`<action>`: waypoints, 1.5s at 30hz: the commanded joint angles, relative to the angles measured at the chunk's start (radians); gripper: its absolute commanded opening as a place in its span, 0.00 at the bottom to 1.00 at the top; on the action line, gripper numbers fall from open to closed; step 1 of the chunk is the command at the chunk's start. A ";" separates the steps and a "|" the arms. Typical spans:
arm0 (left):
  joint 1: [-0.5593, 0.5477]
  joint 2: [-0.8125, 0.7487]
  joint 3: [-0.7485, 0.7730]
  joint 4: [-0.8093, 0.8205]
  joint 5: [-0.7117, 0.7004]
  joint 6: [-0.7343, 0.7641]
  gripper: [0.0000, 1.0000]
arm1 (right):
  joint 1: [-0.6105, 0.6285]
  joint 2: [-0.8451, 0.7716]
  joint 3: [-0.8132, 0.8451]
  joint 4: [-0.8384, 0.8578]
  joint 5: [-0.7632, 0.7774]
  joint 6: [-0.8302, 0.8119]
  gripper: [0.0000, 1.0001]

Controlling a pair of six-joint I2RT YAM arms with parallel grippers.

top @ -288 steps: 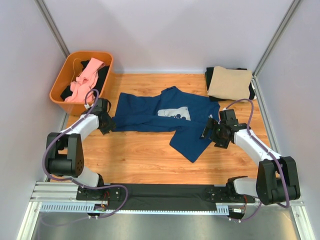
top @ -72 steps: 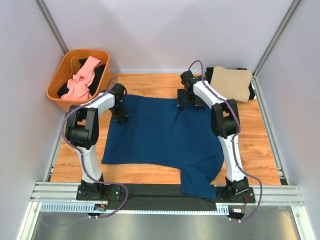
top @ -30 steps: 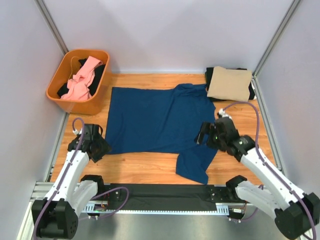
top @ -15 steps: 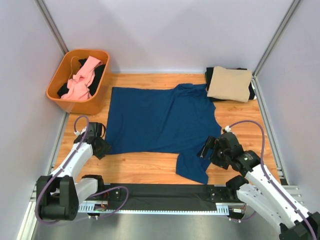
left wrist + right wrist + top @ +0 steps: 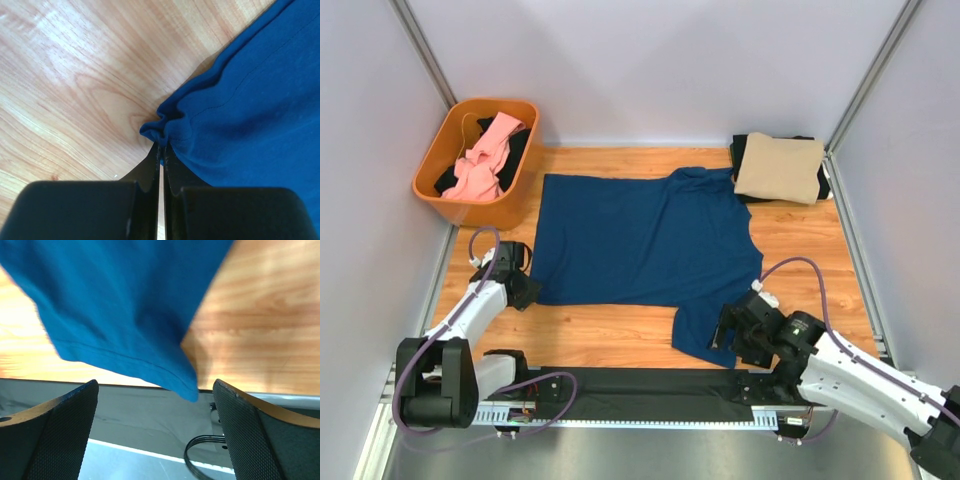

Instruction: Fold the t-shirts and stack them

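Left gripper [image 5: 161, 150] clamped tight on navy t-shirt [image 5: 640, 240], bunched soft hem corner mid-frame, glossy wood-grain table [image 5: 610, 335] beneath. Right gripper [image 5: 155, 390] gapes wide, mesh-textured pads [image 5: 55, 435] flanking stitched sleeve hem [image 5: 125, 362].

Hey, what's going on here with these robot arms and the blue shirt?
Two arms are folding t-shirts. The navy t-shirt lies spread on the wooden table. The left tool is shut on its near-left corner; the right tool hangs open at the sleeve. A tan t-shirt sits folded far right; a pink one lies in the orange basket.
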 commanded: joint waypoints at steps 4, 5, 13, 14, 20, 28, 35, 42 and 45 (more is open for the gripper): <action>0.010 -0.004 -0.019 0.042 0.010 0.026 0.00 | 0.063 0.094 -0.067 0.120 0.034 0.102 0.85; 0.010 -0.008 -0.020 0.042 0.012 0.031 0.00 | 0.066 0.102 -0.072 0.135 0.040 0.104 0.81; 0.010 -0.151 -0.011 -0.030 0.025 0.054 0.00 | 0.078 0.035 0.000 0.044 0.103 0.093 0.03; 0.010 -0.174 0.000 -0.056 0.025 0.061 0.00 | 0.076 0.020 0.046 0.021 0.135 0.092 0.00; 0.010 -0.243 0.116 -0.136 0.015 0.116 0.00 | 0.050 0.041 0.302 -0.061 0.301 -0.042 0.00; 0.010 -0.071 0.286 -0.154 0.016 0.149 0.00 | -0.234 0.347 0.612 0.080 0.248 -0.335 0.00; 0.010 0.105 0.420 -0.135 0.016 0.150 0.00 | -0.422 0.565 0.773 0.155 0.146 -0.467 0.00; 0.010 0.303 0.550 -0.128 0.005 0.153 0.00 | -0.539 0.752 0.905 0.208 0.079 -0.533 0.00; 0.010 0.381 0.604 -0.128 -0.004 0.150 0.00 | -0.566 0.835 0.960 0.220 0.063 -0.550 0.00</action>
